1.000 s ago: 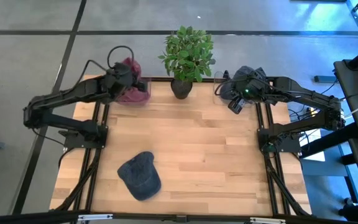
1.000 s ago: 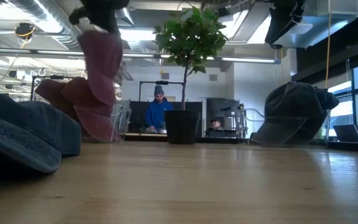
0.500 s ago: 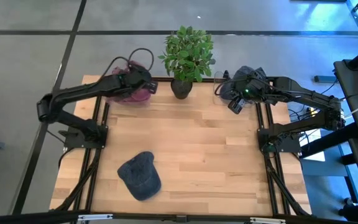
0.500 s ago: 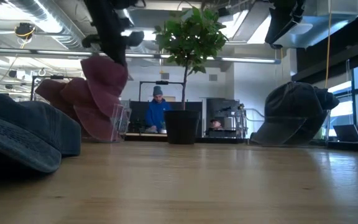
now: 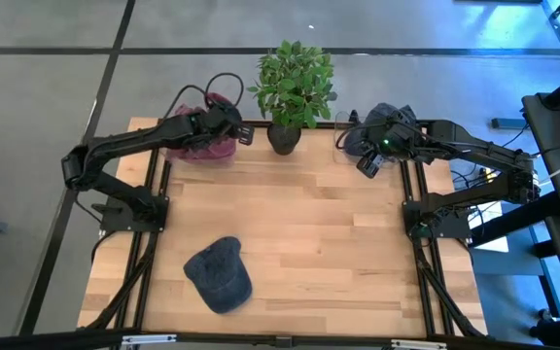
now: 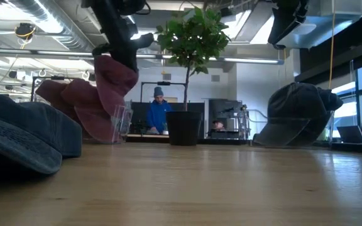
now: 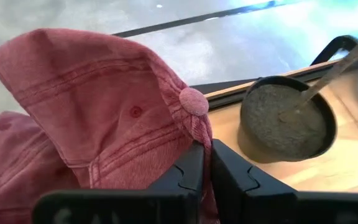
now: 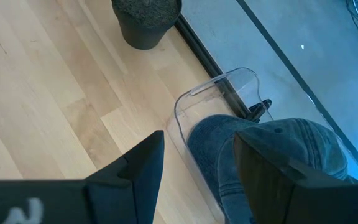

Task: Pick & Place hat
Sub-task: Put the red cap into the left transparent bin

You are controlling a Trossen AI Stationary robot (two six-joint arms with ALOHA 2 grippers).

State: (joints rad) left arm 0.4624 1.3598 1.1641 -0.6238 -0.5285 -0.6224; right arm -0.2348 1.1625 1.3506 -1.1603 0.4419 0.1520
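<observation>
The left tool (image 7: 205, 163), pinching the red hat (image 7: 104, 106), had swung closer to the plant pot (image 5: 283, 138); right tool (image 8: 194, 165) waited spread.

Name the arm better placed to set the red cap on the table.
Left. Its gripper already pinches the red cap, held up near the plant pot. The right gripper hangs open over a blue cap in its clear holder.
</observation>
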